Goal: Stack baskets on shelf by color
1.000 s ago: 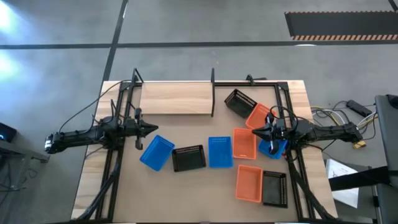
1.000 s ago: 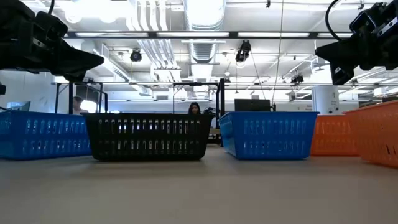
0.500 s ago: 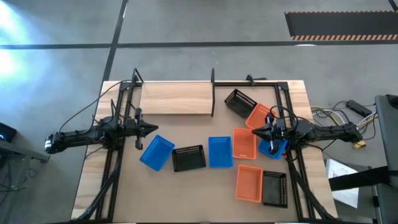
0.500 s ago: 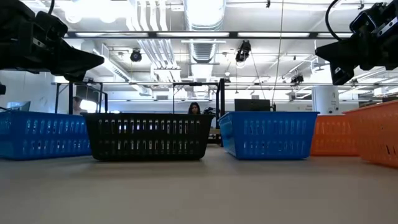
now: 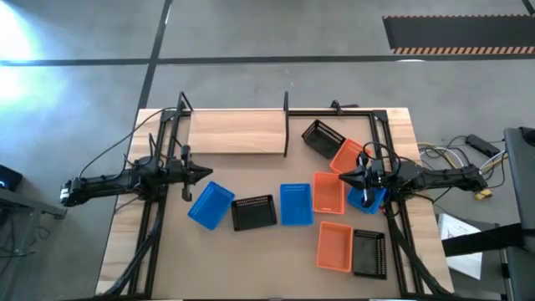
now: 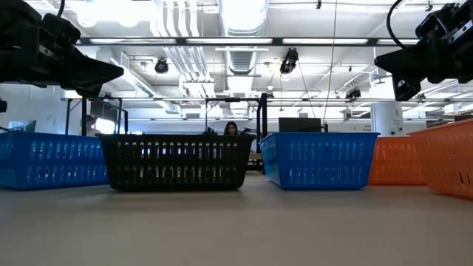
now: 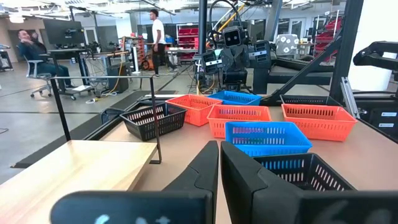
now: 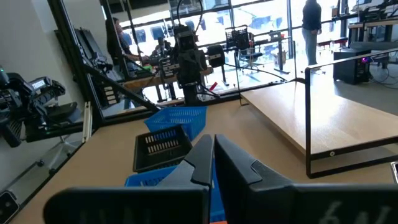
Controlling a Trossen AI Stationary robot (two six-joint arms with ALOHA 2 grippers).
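Nine baskets lie scattered on the brown tabletop, each resting on its base. In the high view I see a blue basket (image 5: 211, 205), a black basket (image 5: 253, 212) and a second blue basket (image 5: 295, 205) in a row. Right of them are three orange baskets (image 5: 328, 192) (image 5: 347, 156) (image 5: 334, 247), two more black baskets (image 5: 322, 138) (image 5: 369, 252), and a third blue basket (image 5: 366, 199) partly under the right arm. The shelf (image 5: 238, 132) holds nothing. My left gripper (image 5: 205, 172) hovers shut beside the shelf's near edge. My right gripper (image 5: 343, 176) hovers shut above the orange baskets.
Black metal uprights (image 5: 286, 125) frame the shelf, and arm frames (image 5: 159, 192) run along both table sides. Bare tabletop (image 5: 242, 267) lies toward the near edge. In the left wrist view, people (image 7: 159, 34) are in the room beyond.
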